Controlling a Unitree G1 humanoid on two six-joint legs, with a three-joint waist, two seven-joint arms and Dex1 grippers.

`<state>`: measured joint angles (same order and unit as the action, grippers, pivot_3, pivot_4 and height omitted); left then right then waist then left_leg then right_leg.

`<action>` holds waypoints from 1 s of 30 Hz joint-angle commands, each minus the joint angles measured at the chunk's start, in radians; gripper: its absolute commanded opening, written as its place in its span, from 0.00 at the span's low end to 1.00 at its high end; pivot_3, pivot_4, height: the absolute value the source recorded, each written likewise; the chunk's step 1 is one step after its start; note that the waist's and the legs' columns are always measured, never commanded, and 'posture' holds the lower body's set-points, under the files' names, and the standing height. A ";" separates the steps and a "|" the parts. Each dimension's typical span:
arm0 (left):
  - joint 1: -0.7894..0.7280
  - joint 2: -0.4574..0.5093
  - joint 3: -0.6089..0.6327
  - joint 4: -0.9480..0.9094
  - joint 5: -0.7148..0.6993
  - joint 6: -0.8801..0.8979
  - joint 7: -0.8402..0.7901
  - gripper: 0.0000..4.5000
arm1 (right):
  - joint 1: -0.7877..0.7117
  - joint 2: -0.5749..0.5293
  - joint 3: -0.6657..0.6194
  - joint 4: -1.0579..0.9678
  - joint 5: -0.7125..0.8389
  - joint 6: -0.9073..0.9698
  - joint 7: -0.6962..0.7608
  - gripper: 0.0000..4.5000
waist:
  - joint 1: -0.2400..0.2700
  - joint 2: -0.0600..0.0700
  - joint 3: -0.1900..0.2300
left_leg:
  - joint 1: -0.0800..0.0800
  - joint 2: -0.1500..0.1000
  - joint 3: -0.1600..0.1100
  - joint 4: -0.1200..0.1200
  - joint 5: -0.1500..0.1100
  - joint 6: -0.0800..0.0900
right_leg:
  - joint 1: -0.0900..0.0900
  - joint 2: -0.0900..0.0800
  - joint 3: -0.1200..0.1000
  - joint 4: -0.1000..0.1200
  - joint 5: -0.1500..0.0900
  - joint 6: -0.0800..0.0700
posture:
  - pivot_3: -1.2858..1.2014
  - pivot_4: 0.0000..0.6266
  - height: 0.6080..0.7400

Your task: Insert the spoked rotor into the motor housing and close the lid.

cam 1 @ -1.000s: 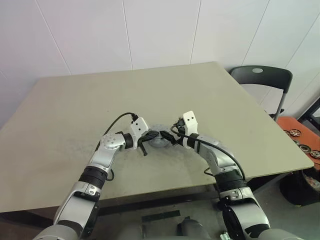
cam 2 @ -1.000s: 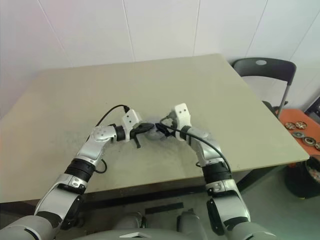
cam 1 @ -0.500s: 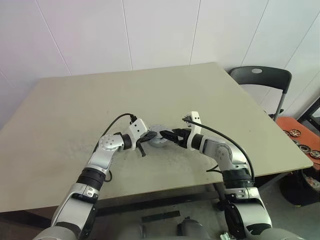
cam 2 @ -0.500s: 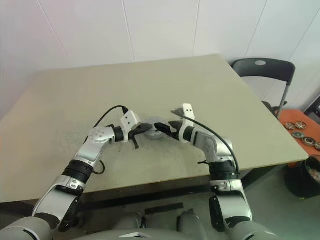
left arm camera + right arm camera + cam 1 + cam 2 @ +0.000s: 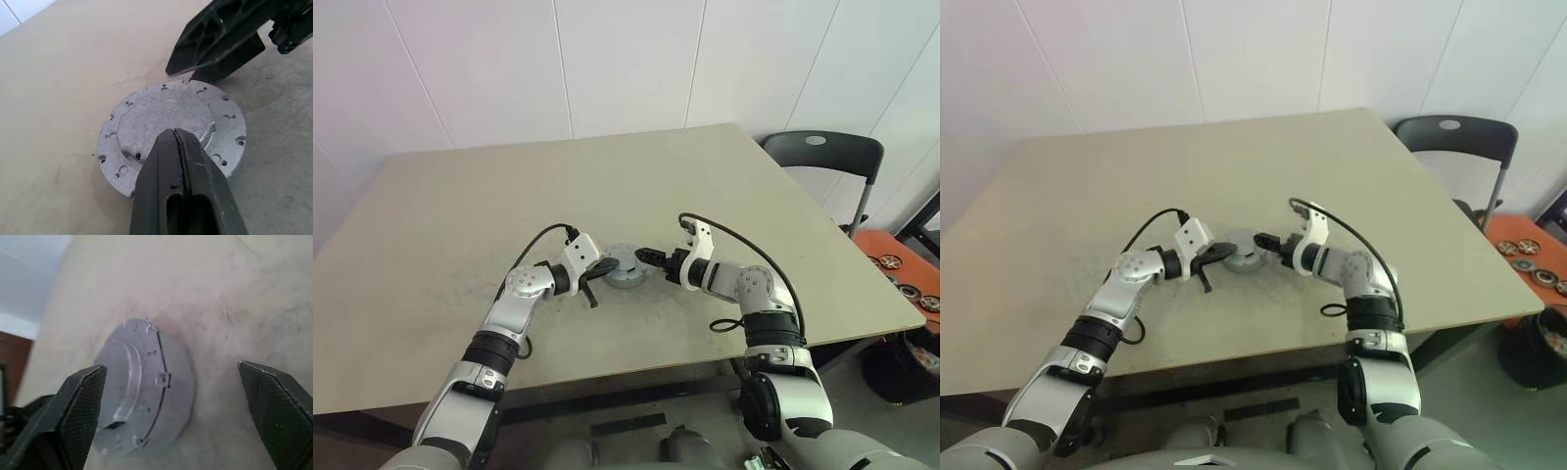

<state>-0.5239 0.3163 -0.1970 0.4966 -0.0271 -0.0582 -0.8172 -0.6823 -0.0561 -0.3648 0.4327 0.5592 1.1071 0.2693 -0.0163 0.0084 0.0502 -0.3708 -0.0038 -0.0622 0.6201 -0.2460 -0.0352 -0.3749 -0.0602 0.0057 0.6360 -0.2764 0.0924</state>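
Left eye view: the lid, a round silvery-grey metal disc, sits near the middle of the beige tabletop, seated on the motor housing beneath it so the two read as one low puck. The left hand comes at the lid from one side, its black fingers closed together over the lid's near edge. The right hand faces the lid from the opposite side, just beside it and not touching. A dark chair stands well beyond the tabletop's far corner. Right eye view: same layout, lid between the two hands. Left wrist view: the left hand's fingers are pressed shut with nothing between them, tips resting over the lid's rim; the lid face shows a raised centre, scratches and small holes round the edge. The right hand's dark finger hangs just past the far rim. Right wrist view: the right hand's two fingers stand fully apart, empty, with the lid a short way ahead, off-centre towards the left-hand finger in view; a seam runs round the puck's side. Judgement: stiff, fairly heavy metal, smooth and likely slippery; nothing fragile. Best taken across the rim at opposite edges, squarely, since a skewed pinch could slide off or tilt the lid in its seat.
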 commanded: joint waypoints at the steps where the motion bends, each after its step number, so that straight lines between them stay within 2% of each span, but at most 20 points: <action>1: 0.002 0.009 0.000 0.012 0.012 0.002 0.001 0.00 | -0.028 0.052 -0.068 0.031 0.068 0.068 -0.056 0.99 | -0.001 0.000 0.000 | 0.000 0.000 0.000 0.000 0.000 0.000 | 0.000 0.000 0.000 0.001 0.000 0.000 | 0.52 0.00 1.00; 8: -0.021 0.012 0.003 0.035 0.018 -0.014 0.000 0.00 | -0.068 0.157 -0.168 0.173 0.104 0.021 -0.166 0.99 | -0.009 0.000 0.000 | 0.007 0.000 0.003 0.000 0.000 0.000 | 0.001 0.003 0.007 0.006 0.000 0.000 | 0.52 0.00 1.00; 14: -0.029 0.020 0.005 0.040 0.023 -0.021 -0.009 0.00 | -0.110 0.201 -0.176 0.274 0.097 -0.082 -0.199 0.99 | -0.050 -0.001 -0.001 | 0.016 0.000 0.000 -0.001 0.000 0.000 | 0.002 0.010 0.016 0.009 -0.001 -0.001 | 0.52 0.00 1.00; 17: -0.028 0.025 0.011 0.034 0.025 -0.021 -0.011 0.00 | -0.097 0.204 -0.170 0.249 0.127 -0.059 -0.175 0.87 | -0.054 -0.001 -0.001 | 0.015 0.001 -0.002 -0.001 0.000 0.000 | 0.001 0.014 0.019 0.011 -0.001 -0.001 | 0.52 0.00 1.00; 22: -0.016 0.030 0.009 0.022 0.027 -0.017 -0.013 0.00 | -0.096 0.199 -0.168 0.257 0.128 -0.066 -0.178 0.49 | -0.057 -0.001 -0.001 | 0.014 0.001 -0.001 -0.004 0.000 0.000 | -0.002 0.015 0.021 0.011 0.001 -0.004 | 0.52 0.00 1.00; 25: -0.005 0.033 0.008 0.002 0.014 0.004 -0.035 0.00 | -0.095 0.190 -0.146 0.268 0.109 -0.073 -0.177 0.32 | -0.058 -0.001 -0.001 | 0.014 0.001 -0.001 -0.005 0.000 0.000 | -0.004 0.015 0.023 0.011 0.001 -0.004 | 0.52 0.00 1.00; 30: 0.026 0.060 0.017 -0.087 -0.051 0.107 -0.130 0.00 | -0.092 0.190 -0.148 0.282 0.119 -0.072 -0.166 0.30 | -0.062 -0.001 -0.001 | 0.016 0.001 -0.001 -0.005 0.000 0.000 | -0.003 0.016 0.024 0.011 -0.001 -0.001 | 0.52 0.00 1.00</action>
<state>-0.5051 0.3615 -0.1744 0.4386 -0.0616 0.0136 -0.9169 -0.7691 0.1107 -0.5510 0.6837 0.6861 1.0191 0.1134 -0.0784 0.0072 0.0491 -0.3549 -0.0029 -0.0630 0.6147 -0.2461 -0.0351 -0.3782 -0.0439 0.0296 0.6475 -0.2771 0.0910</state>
